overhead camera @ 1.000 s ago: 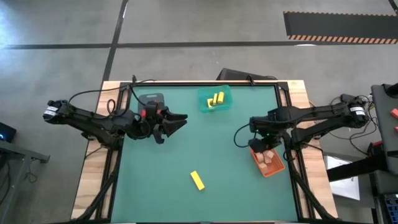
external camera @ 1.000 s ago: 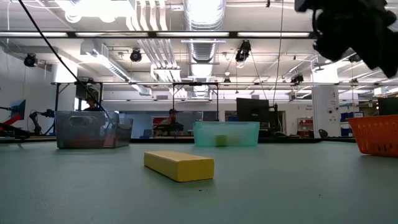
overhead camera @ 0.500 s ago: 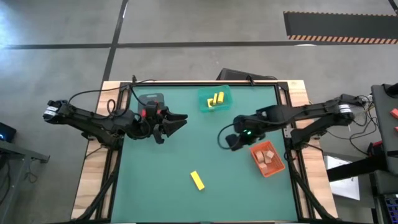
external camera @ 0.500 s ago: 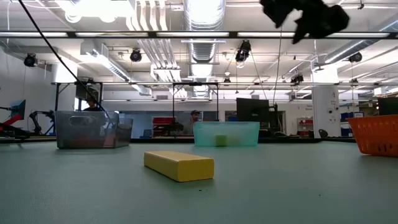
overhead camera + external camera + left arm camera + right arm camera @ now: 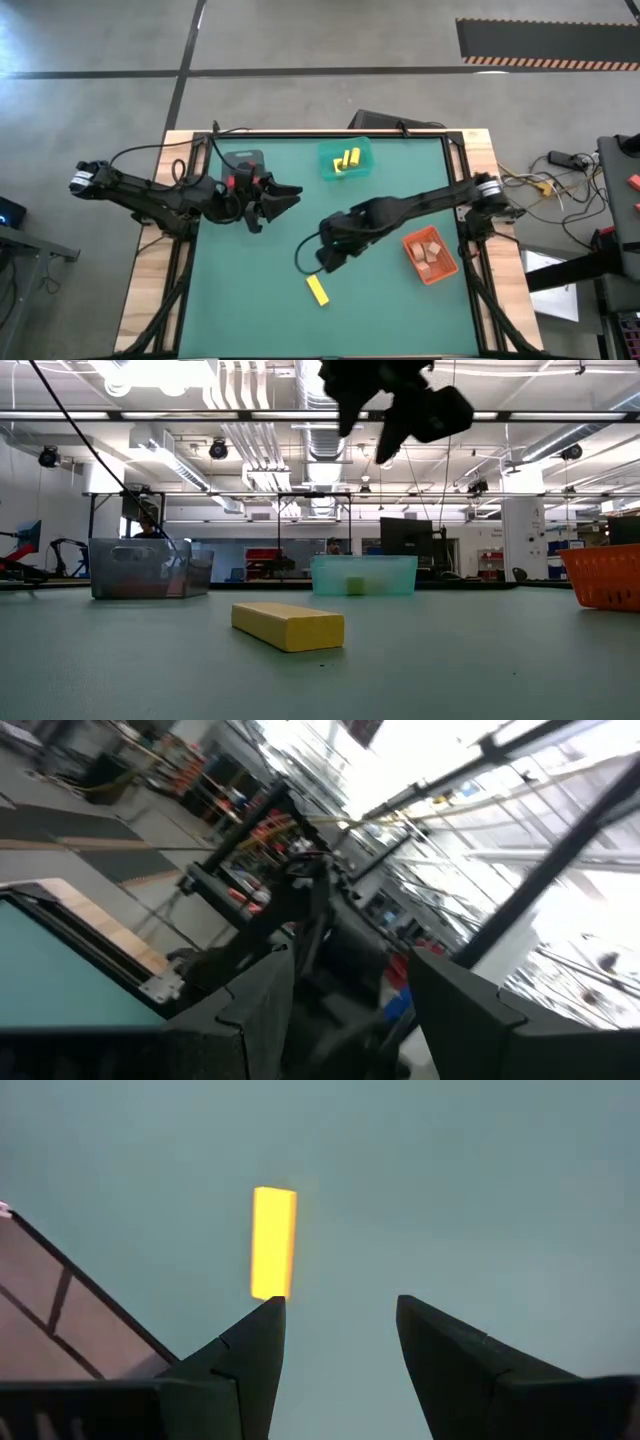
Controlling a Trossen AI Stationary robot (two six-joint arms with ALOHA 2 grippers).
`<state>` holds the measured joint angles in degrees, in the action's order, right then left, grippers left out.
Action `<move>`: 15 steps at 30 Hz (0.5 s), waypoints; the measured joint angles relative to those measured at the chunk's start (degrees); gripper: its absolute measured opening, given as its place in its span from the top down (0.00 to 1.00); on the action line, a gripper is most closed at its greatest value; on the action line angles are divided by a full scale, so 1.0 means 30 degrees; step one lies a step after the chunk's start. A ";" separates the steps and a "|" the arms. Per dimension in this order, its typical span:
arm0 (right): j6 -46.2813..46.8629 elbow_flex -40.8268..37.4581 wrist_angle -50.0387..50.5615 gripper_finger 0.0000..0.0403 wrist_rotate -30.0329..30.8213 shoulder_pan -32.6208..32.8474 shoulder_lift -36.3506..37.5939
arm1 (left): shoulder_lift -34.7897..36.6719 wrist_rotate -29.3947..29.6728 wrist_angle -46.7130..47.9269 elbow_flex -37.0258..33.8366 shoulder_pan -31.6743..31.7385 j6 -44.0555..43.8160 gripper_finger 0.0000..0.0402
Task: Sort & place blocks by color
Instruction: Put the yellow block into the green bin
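Observation:
One yellow block [image 5: 317, 290] lies flat on the green table, near its front edge; the low view shows the block [image 5: 288, 625] close by. My right gripper [image 5: 322, 262] hangs open above the table, just to the far side of this block and pointing steeply down, with nothing between its fingers. Its wrist view shows the block [image 5: 273, 1242] beyond the open gripper [image 5: 340, 1305]. My left gripper [image 5: 288, 192] waits open and raised beside the grey bin [image 5: 243, 160], holding nothing [image 5: 345, 1010].
A teal bin [image 5: 346, 160] with yellow blocks stands at the far middle. An orange bin [image 5: 430, 255] with tan blocks sits at the right. The grey bin [image 5: 150, 568] is at the far left. Open table lies around the lone block.
My right gripper has swept from above the orange bin toward the table's left and near edge, ending close above the lone yellow block, and has tipped more steeply downward. Its fingers stay apart. The block has not moved.

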<state>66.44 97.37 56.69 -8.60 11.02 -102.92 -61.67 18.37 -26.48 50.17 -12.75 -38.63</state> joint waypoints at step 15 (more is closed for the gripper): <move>0.1151 0.6777 0.2370 0.55 -0.0135 0.0958 -0.6432 | 0.1476 -0.1139 -0.0015 -0.0007 -0.0015 0.0146 0.55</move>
<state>69.89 117.70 63.80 -9.01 13.89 -122.21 -57.24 14.96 -26.52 50.15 -12.80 -38.19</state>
